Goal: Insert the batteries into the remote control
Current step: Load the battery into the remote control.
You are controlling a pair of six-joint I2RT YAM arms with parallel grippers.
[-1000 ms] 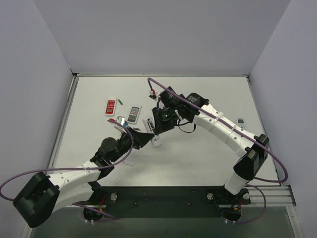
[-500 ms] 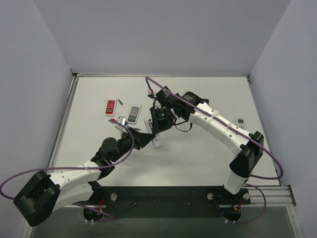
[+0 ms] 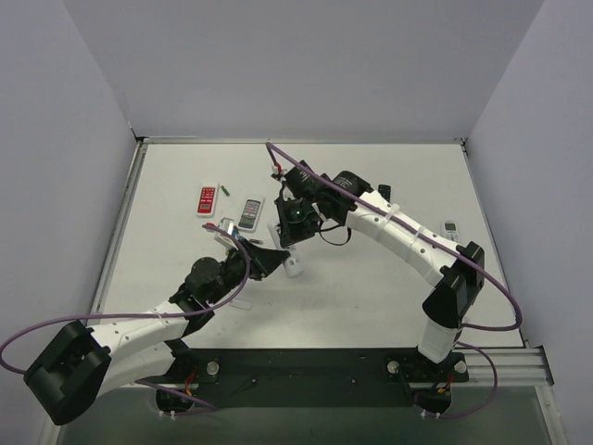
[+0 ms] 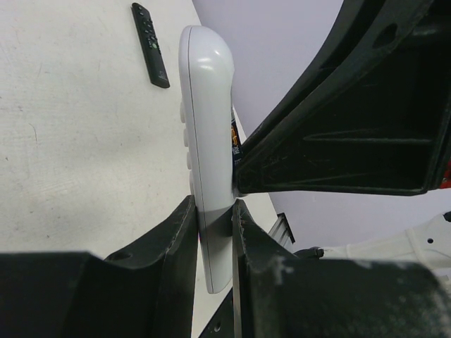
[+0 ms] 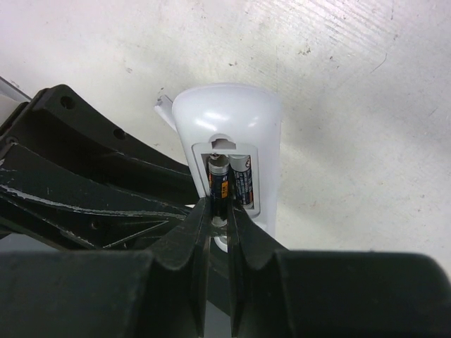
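My left gripper (image 4: 213, 220) is shut on the lower part of the slim white remote control (image 4: 208, 105) and holds it edge-on above the table. In the right wrist view the remote control (image 5: 227, 116) shows its open battery recess. One battery (image 5: 242, 179) lies in the recess. Beside it, a dark battery (image 5: 218, 184) stands partly in the recess with my right gripper (image 5: 220, 217) shut on its lower end. In the top view the two grippers meet mid-table, the left gripper (image 3: 276, 260) below the right gripper (image 3: 295, 232), and the remote control (image 3: 295, 268) shows as a long white body partly covered by them.
A red remote (image 3: 207, 200), a grey remote with dark buttons (image 3: 250, 212) and a green battery (image 3: 224, 193) lie at the back left. A small white remote (image 3: 450, 226) lies at the right. A black remote (image 4: 150, 44) lies farther off. A white piece (image 3: 243, 304) lies by the left arm.
The right arm has swung a little to the left, bringing its gripper closer over the remote control. The left arm and the remote control have stayed in place.
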